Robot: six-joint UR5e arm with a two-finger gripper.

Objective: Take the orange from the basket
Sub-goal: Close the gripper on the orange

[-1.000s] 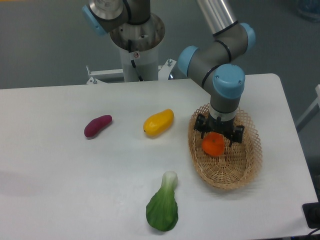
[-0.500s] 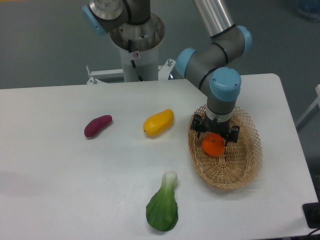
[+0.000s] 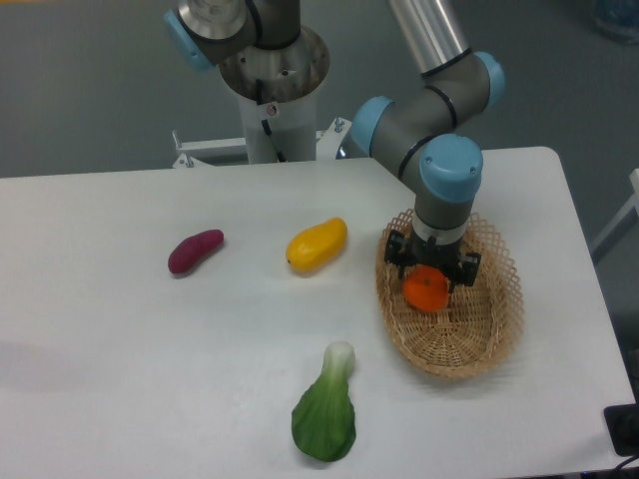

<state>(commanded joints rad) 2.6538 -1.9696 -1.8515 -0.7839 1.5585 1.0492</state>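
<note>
The orange (image 3: 426, 290) lies in the left half of the oval wicker basket (image 3: 494, 329) at the right of the table. My gripper (image 3: 432, 271) hangs straight down over it from the blue-capped wrist. Its dark fingers (image 3: 396, 255) stand apart, one on each side of the orange's top, and they are wider than the fruit. The gripper is open and its body hides the orange's upper edge. I cannot tell whether the fingers touch the fruit.
A yellow mango-like fruit (image 3: 317, 244) lies left of the basket, and a purple sweet potato (image 3: 195, 250) lies further left. A green bok choy (image 3: 325, 411) sits near the front edge. The arm's base column (image 3: 272, 95) stands at the back.
The wrist and gripper have shifted a little to the left over the orange. The orange and basket have not moved.
</note>
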